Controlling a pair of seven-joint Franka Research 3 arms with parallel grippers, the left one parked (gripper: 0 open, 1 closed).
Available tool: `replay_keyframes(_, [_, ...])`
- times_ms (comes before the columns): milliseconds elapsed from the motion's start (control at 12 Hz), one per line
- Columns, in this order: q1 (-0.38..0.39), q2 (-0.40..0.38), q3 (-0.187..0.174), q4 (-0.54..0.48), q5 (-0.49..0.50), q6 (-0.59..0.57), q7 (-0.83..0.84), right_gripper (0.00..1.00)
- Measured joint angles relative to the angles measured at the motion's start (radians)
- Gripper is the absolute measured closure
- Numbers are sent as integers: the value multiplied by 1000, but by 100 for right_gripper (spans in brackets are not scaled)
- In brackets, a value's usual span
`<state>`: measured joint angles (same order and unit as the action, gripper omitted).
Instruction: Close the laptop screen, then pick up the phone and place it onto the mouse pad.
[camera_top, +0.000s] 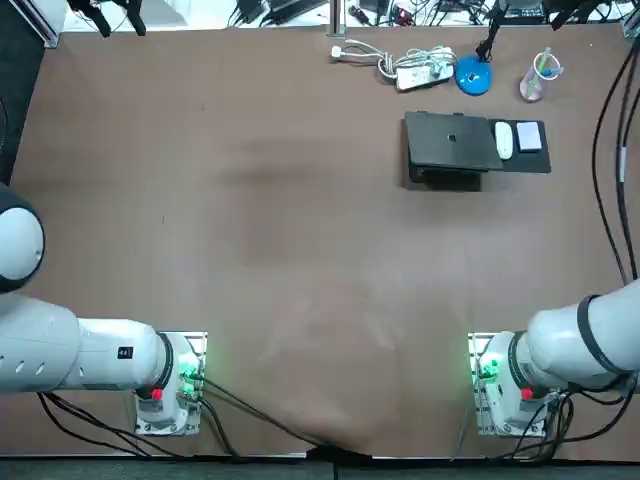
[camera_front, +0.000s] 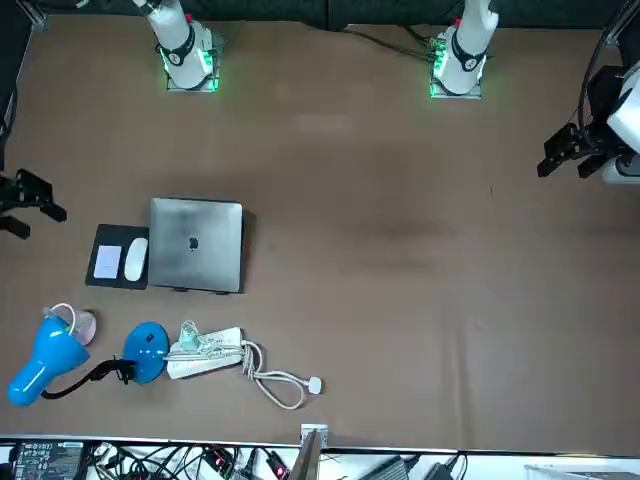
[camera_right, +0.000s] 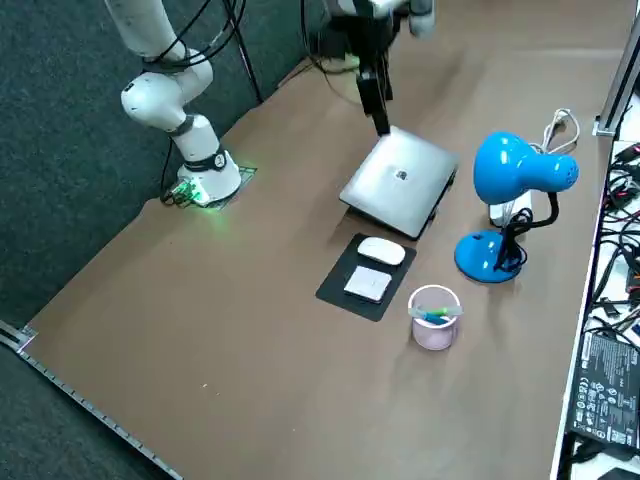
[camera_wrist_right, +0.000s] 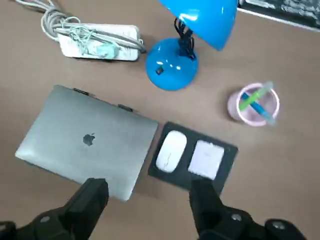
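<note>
Verify right gripper (camera_wrist_right: 149, 202) above the laptop (camera_wrist_right: 87, 142), jaws released and gripping nothing. Confirm laptop lid folded flat. Locate phone (camera_wrist_right: 205, 159) on the mouse pad (camera_top: 520, 164) beside the laptop, just past the mouse (camera_wrist_right: 171, 150). Avoid any low sweep across the pad: likely to knock phone or mouse off. Keep clear of lamp (camera_wrist_right: 172, 70), pen cup (camera_wrist_right: 254, 104) and power strip (camera_wrist_right: 97, 42) behind the laptop. Expect no obstruction over bare tabletop (camera_wrist_right: 280, 190) in front of the laptop.
</note>
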<state>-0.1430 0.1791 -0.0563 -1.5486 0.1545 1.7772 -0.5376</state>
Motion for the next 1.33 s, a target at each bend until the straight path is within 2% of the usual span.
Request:
replay_keyframes(333, [63, -77, 3, 3, -54, -90, 196, 0])
replay_keyframes(500, [74, -92, 3, 3, -62, -116, 243, 0])
replay_keyframes(917, [123, -125, 3, -4, -150, -135, 388, 0])
replay_keyframes(1333, [204, -213, 4, -106, -218, -146, 520, 0])
